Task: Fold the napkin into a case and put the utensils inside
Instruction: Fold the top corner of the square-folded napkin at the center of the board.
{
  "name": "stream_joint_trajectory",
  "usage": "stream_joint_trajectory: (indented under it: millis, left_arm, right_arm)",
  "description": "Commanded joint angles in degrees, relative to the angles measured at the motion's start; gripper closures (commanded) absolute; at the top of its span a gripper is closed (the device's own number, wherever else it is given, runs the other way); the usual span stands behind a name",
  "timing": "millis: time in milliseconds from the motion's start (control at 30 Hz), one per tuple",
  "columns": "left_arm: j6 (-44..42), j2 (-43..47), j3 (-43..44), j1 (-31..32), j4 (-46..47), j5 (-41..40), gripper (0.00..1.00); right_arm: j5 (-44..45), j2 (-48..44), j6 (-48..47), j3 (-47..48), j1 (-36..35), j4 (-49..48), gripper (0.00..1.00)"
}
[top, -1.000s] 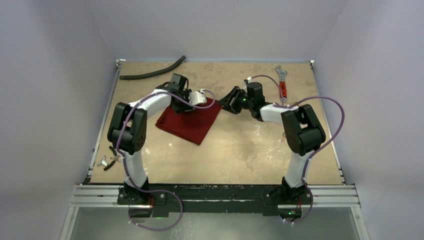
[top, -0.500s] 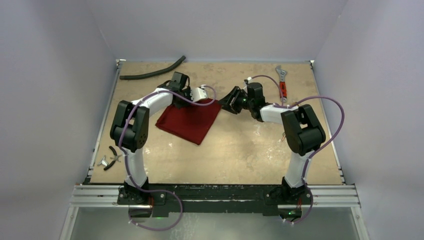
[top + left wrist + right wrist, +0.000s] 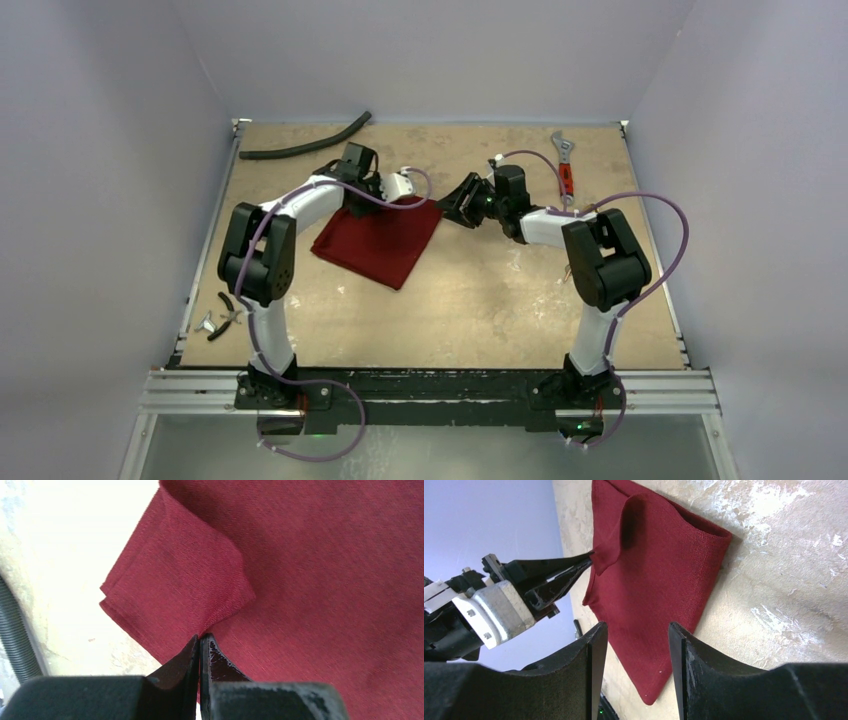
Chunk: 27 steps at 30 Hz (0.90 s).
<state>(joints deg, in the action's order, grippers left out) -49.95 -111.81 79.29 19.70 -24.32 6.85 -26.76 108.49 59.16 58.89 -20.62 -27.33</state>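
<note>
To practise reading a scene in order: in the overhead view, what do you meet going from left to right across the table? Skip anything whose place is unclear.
small pliers → napkin → right gripper → red-handled wrench

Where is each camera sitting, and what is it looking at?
Top: high behind the robot, looking down at the table; both arms show.
Left wrist: on the left arm, facing the napkin; shut left gripper pinches its flap.
Right wrist: on the right arm, looking across the napkin; open right gripper shows.
Shared: both wrist views show that pinched flap.
</note>
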Motion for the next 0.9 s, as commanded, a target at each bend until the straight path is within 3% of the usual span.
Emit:
stream_joint_trajectory:
  millis: [0,267,567,867]
  left_arm:
    - [2.6,5.2,2.8,0.3,-6.6,5.0,1.0]
    - [3.2,8.9,0.9,0.3,-11.2,7.7,1.0]
    - [5.3,12.2,-3.1,0.5,-19.2,16.6,1.0]
    - [8.6,15.5,-11.4,2.0,-17.7,20.4,1.0]
  right_arm:
    - [-1.8,-0.5,-0.6,0.9,-0.3,-0.5,0.49]
    - [-1.0,-1.9,-1.7,0.6,-0.3,1.3,0.49]
    - [0.5,-2.6,-2.8,0.5,-0.3,3.8,0.49]
    - [1.2,-2.2,-3.6,1.6,-0.3,5.0,0.48]
